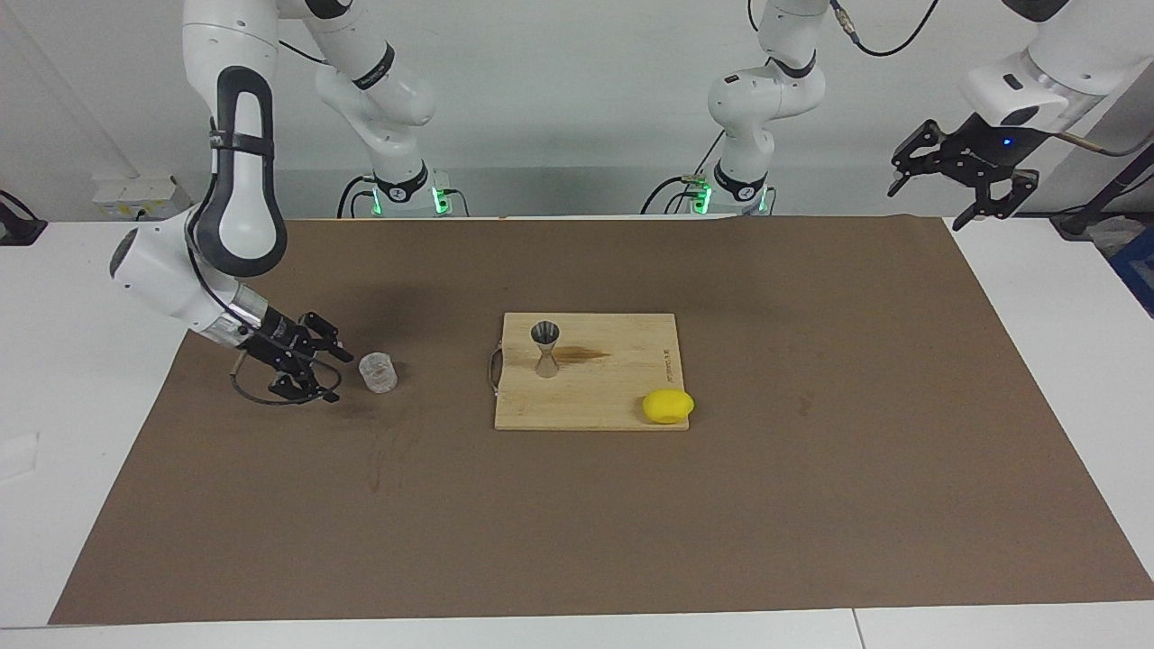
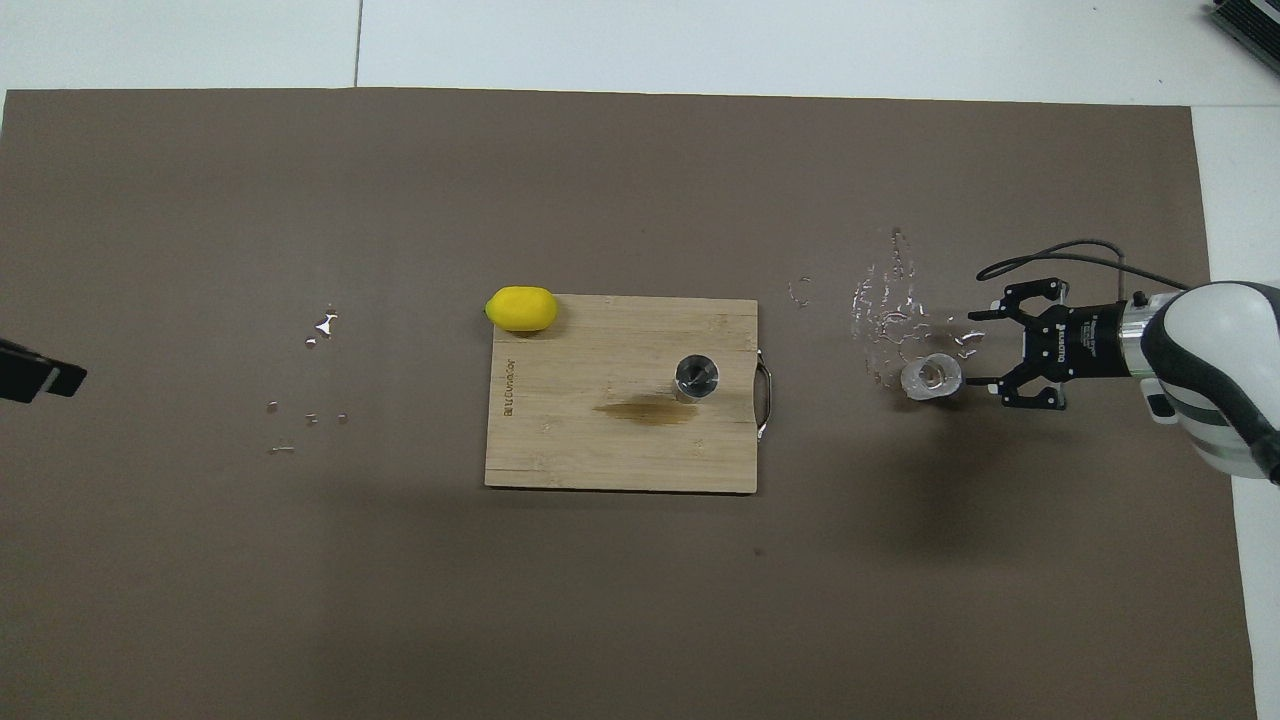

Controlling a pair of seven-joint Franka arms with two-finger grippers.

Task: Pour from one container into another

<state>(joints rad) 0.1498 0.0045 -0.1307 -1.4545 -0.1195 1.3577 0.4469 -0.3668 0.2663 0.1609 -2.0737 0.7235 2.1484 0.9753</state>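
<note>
Right gripper [image 1: 335, 372] low, fingers [image 1: 342, 355] spread, left gripper [image 1: 956, 185] raised

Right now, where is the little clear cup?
The clear cup stands on the brown mat toward the right arm's end, beside the cutting board, with the right tool open just short of it.

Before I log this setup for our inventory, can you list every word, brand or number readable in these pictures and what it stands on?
Cutting board: a short dark imprint near the edge toward the left arm's end, too small to read.
Right gripper: white lettering on its black body, too blurred to read.
Both arms: dark bands with pale lettering, not readable.
Clear cup, jigger, lemon: no text visible.
</note>
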